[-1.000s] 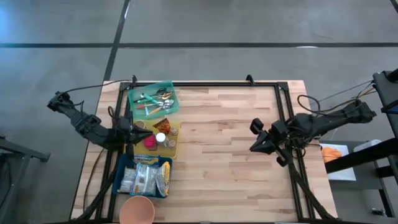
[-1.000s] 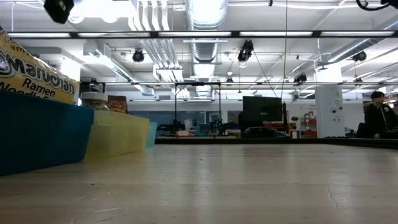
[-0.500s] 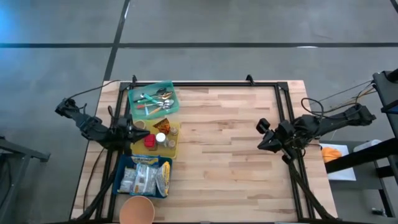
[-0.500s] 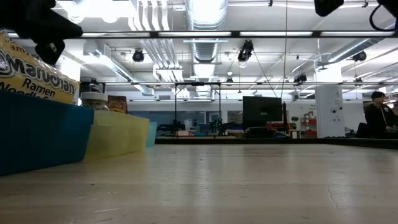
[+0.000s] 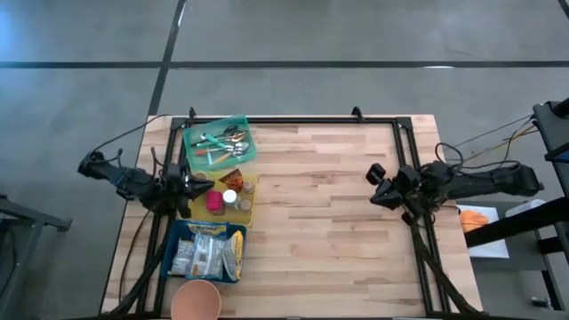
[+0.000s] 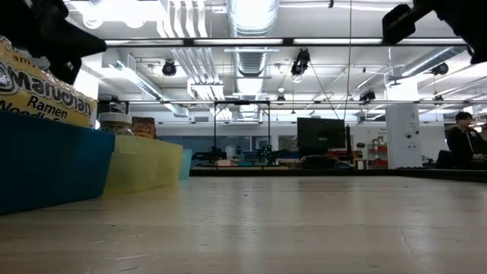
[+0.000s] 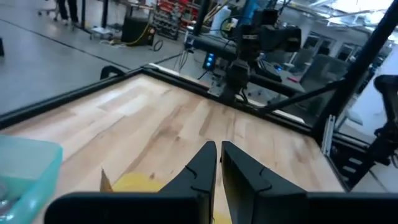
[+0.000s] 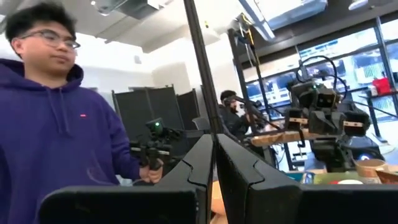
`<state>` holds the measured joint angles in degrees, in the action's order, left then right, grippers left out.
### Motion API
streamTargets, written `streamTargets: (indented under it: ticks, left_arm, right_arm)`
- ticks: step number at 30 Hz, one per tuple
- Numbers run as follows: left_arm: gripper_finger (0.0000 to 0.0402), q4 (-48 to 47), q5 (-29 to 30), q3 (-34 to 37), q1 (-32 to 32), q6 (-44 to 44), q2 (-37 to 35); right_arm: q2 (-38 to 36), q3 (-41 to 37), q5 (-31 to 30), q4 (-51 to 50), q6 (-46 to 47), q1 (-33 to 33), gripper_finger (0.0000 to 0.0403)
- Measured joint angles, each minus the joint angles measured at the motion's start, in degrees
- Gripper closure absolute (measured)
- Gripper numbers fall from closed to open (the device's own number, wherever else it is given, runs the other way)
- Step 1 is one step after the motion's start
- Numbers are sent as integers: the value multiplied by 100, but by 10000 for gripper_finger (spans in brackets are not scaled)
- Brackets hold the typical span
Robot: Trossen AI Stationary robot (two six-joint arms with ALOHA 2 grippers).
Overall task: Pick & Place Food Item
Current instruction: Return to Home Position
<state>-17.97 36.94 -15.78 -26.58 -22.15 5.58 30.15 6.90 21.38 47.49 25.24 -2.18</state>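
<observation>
1. Red can (image 5: pixel 214 203) sits in the yellow bin (image 5: pixel 251 206), between the green bin (image 5: pixel 218 123) and the blue bin (image 5: pixel 209 228).
2. Left gripper (image 5: pixel 200 185) hangs just beside the yellow bin, jaws closed, empty.
3. Right gripper (image 5: pixel 376 185) hangs near the right edge of the table (image 5: pixel 320 222), jaws closed.

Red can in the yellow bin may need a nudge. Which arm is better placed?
Left, probably. The left gripper, jaws shut, hangs at the edge of the yellow plastic bin holding the red seasoning can; the right gripper, also shut, is across the wooden table.
</observation>
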Motion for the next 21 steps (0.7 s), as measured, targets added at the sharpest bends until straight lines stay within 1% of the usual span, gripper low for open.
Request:
streamTargets:
  ticks: [6,11,13,17,19,21]
  left_arm:
    - [367,-302,-423,102,812,-4,-187]
    - [367,-8,-1366,470,1674,-24,-249]
    - [367,110,-1799,578,2013,-33,-246]
    - [367,122,-2386,644,2510,-26,-249]
    - [367,148,-2559,632,2604,15,-251]
    - [367,134,-2614,609,2605,74,-249]
  right_arm:
    - [10,55,675,-45,144,661,384]
    - [-2,122,1163,-38,140,985,384]
    - [0,108,1223,-42,116,1038,384]
    - [-2,-65,1229,-55,-103,1052,384]
    - [-3,-178,1226,-55,-154,1050,384]
    - [-9,-273,1185,-46,-160,1050,384]
